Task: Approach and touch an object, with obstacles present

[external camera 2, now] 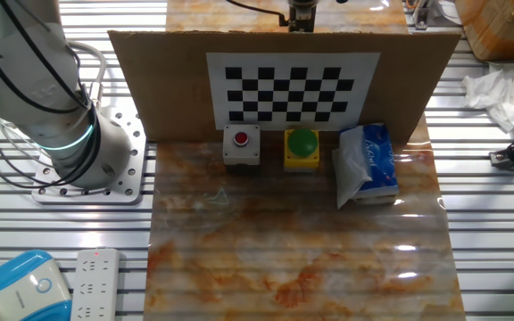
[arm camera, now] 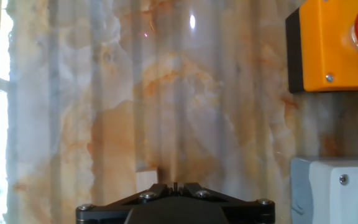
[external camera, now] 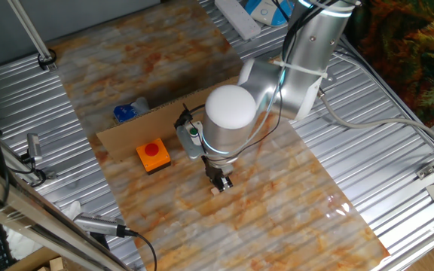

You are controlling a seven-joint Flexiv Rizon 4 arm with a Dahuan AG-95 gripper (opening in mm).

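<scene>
Cardboard comes first: the long plain brown cardboard strip [external camera: 168, 120] is standing on edge across the middle of the marbled bench [external camera: 277, 196], and I am working on the near side of it, so it is no longer lying between me and the boxes here. Just in front of it the square orange box with a red button [external camera: 153, 156] is sitting untouched. In the hand view, that orange box [arm camera: 328, 46] is showing at the upper right and a grey button box [arm camera: 331, 190] at the lower right, both well apart from my fingertips.

Further right, my tool [external camera: 221, 181] is hanging low over the bench with its fingers brought together and gripping nothing. A small pale block [arm camera: 146, 176] is lying just beside the tip, but whether I am touching it I cannot tell.

I am judging the approach as mostly done. The touch itself is looking unfinished if a button box is the target, and which object is meant I cannot say.
</scene>
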